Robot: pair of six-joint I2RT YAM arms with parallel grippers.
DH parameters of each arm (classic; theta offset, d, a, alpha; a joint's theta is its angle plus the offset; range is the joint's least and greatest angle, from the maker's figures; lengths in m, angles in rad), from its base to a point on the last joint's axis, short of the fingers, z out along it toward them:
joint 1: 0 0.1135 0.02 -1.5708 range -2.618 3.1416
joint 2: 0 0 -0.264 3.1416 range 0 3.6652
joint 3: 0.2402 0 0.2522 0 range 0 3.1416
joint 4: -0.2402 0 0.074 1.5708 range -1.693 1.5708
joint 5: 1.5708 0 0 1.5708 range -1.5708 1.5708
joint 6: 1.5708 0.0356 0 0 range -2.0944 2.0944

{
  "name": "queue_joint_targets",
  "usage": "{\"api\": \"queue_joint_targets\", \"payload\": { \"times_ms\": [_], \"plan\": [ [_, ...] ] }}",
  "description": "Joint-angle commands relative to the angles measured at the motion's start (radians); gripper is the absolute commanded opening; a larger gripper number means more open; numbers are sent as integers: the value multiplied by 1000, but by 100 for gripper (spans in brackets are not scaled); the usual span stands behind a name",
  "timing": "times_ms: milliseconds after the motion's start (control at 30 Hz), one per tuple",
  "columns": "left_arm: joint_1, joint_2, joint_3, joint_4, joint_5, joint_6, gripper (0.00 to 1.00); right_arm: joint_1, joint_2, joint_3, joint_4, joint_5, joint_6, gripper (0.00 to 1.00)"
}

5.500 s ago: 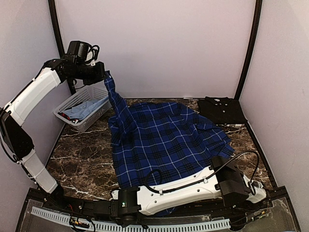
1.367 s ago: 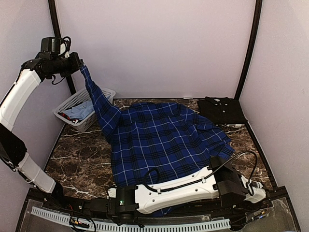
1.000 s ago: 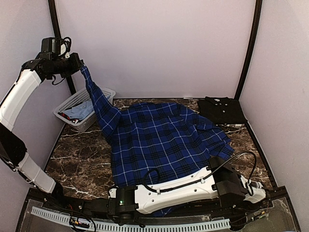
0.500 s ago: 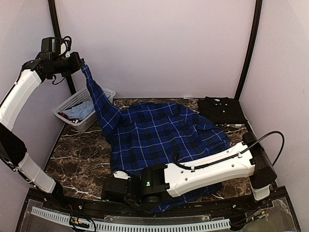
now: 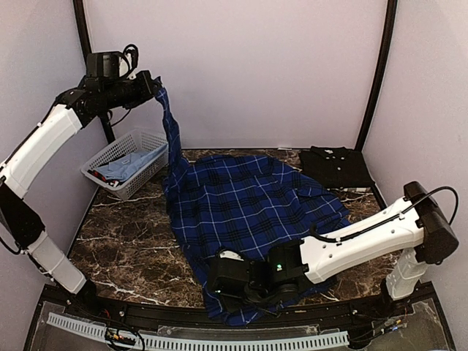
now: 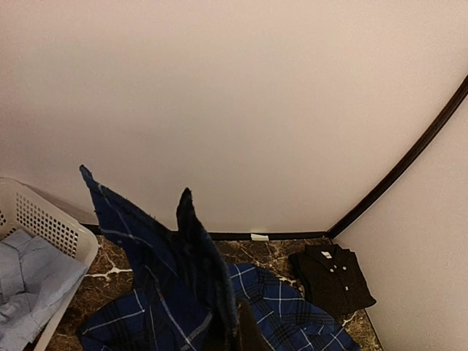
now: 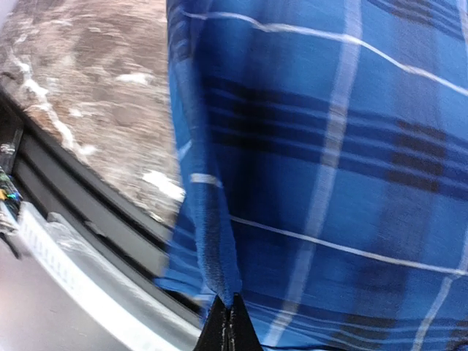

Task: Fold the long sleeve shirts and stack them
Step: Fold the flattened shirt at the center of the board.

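**A:** How do we find the two hands?

**B:** The left hand is raised well above the dark marble-patterned surface at the far left. Its jaws are closed on one end of the royal-blue-and-navy plaid cloth shirt. From that grip a narrow strip of plaid hangs down to the rest of the garment. In the left wrist view the same cloth rises in two points just ahead of the hand.

**A:** And the right hand?

**B:** The right hand lies low at the near edge of the surface, with its arm reaching across from the right. In the right wrist view its jaws are pressed together on a folded edge of the plaid. The marble surface shows to the left of that edge.

**A:** Where do we place the shirts themselves?

**B:** Most of the plaid shirt lies spread and rumpled over the middle of the surface, and its near hem hangs over the front edge. The plain black collared shirt with small white buttons lies folded flat in the far right corner, apart from the plaid. We see it also from the left wrist.

**A:** What else do we note?

**B:** A white plastic lattice basket sits at the far left, just beside the plaid shirt. It holds a pale blue garment. Both the basket and the garment also appear in the left wrist view.
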Motion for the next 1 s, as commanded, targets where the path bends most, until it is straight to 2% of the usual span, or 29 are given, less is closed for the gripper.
{"api": "queue_joint_targets", "payload": {
  "times_ms": [0,167,367,667,967],
  "plan": [
    [-76,97,32,148,-40,-35,0,-30,-119,-140,55,25,43,0],
    [-167,237,147,201,-68,-46,0,-55,-193,-271,123,0,16,0],
    [-228,379,230,269,-89,-61,0,-66,-185,-306,190,-24,-33,0],
    [-293,422,301,371,-124,-31,0,-64,-188,-346,243,-42,-12,0],
    [-334,466,354,466,-114,-34,0,-38,-197,-359,220,-9,60,0]
  ]
}}
